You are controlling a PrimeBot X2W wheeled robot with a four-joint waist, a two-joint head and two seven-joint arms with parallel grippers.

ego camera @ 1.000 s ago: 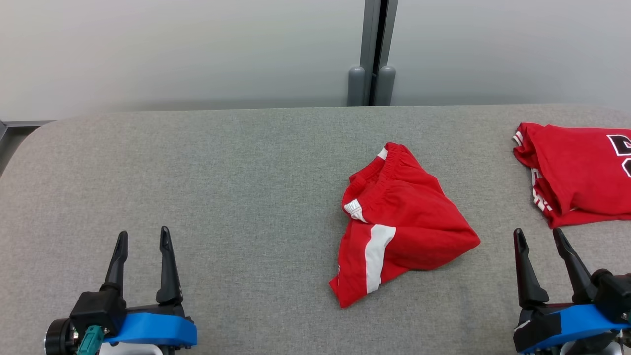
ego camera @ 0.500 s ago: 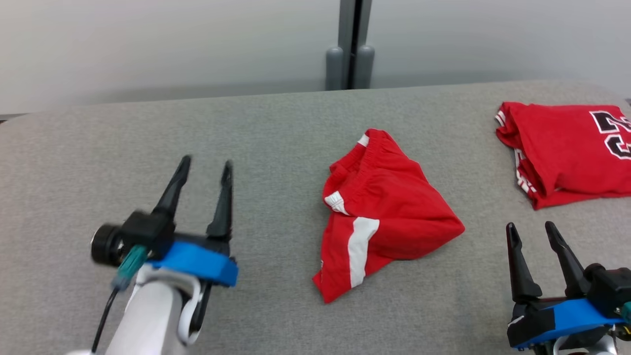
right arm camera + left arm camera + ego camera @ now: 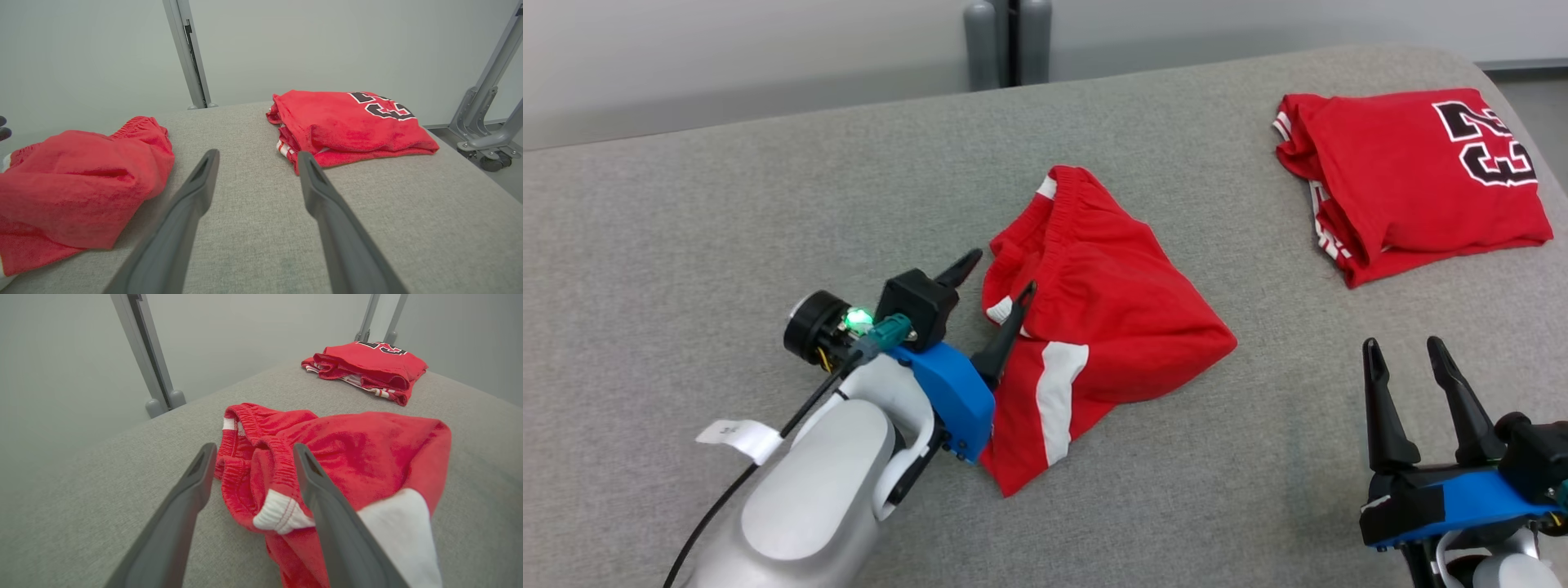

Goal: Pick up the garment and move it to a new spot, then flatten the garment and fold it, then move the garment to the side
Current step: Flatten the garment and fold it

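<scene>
Reaching in from its rest a second ago, the left gripper [image 3: 1003, 271] now straddles the waistband [image 3: 276, 457] of the red shorts [image 3: 1127, 327] crumpled on the grey table [image 3: 768, 188], jaws spread for the pickup, while the right gripper [image 3: 1404, 343] idles open.

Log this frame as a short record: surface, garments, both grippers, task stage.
surface: grey fabric-covered table
target garment: red shorts, crumpled, white side stripe, mid-table
other garment: folded red jersey, number 23, far right, apart from the shorts
left gripper: open, straddling the shorts' elastic waistband; not closed on it
right gripper: open, over bare table at the near right, holding nothing
task stage: pick-up not yet done; shorts lie on the table
</scene>
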